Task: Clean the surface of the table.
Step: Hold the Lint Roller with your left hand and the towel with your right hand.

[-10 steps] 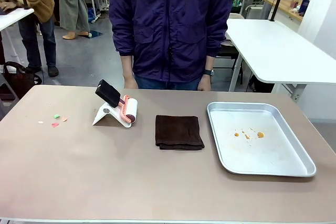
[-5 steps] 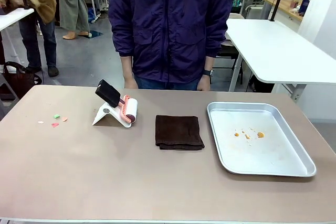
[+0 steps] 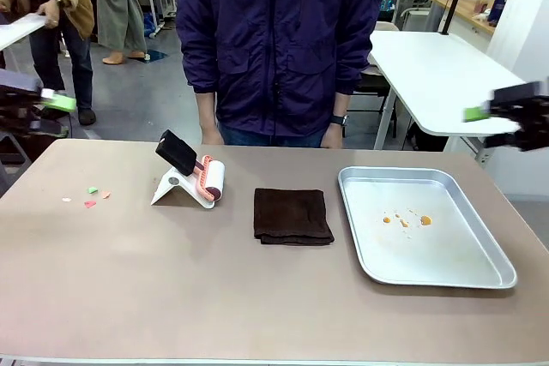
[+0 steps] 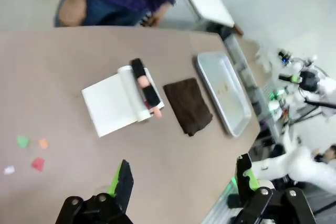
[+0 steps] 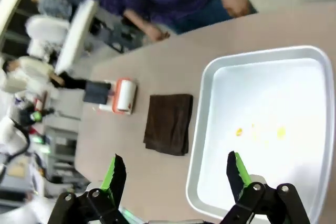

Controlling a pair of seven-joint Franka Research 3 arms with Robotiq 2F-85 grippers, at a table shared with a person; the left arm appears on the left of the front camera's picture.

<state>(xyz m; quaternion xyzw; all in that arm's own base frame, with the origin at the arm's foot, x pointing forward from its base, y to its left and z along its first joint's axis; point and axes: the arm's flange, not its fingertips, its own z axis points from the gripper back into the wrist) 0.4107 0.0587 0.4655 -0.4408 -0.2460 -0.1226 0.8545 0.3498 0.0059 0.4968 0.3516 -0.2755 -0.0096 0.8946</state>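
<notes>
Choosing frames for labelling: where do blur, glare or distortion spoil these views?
Front view: even light, table sharp, but left gripper and right gripper smeared at the picture's edges. Left wrist view: soft throughout, wide-angle bend, lint roller fuzzy. Right wrist view: tray washed out to near white, background blurred.

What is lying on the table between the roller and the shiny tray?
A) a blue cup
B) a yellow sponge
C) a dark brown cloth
C: a folded dark brown cloth lies flat on the table between the lint roller and the silver tray, touching neither.
</notes>
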